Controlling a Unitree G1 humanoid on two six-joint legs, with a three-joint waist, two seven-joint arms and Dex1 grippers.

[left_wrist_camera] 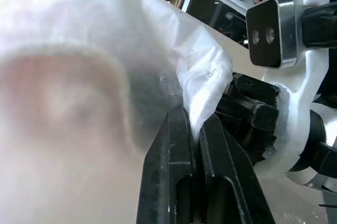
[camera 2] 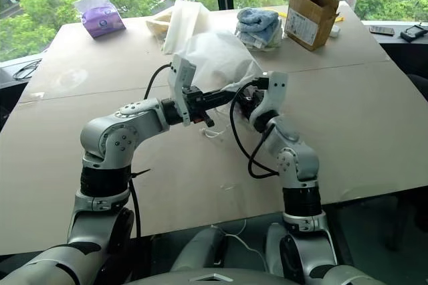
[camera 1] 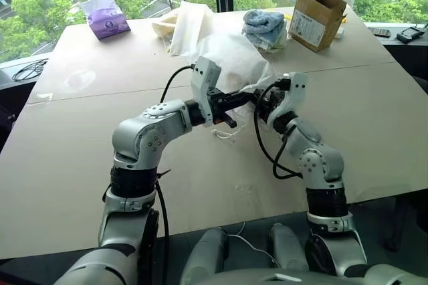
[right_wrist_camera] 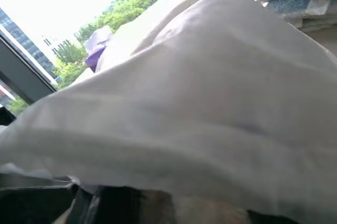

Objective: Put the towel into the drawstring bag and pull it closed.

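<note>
At surface centre, left end effector (left_wrist_camera: 196,129) clamps the limp bag (camera 1: 227,57) hem; right end effector (camera 1: 262,103) state unclear; grip cords at six o'clock.

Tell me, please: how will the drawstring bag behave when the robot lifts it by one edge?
Probably floppy: the drawstring bag lies crumpled and creased, and its edge folds between the left gripper fingers. It is likely light, since the fabric looks thin and slightly translucent. It may sag and shift rather than hold shape.

From my station I saw a broad beige table (camera 1: 80,164). On its far side lay a purple tissue pack (camera 1: 105,19), a cream cloth sheet (camera 1: 184,24), stacked blue towels (camera 1: 264,25) and a cardboard box (camera 1: 317,17). The white drawstring bag (camera 1: 231,57) rested near the middle.
</note>
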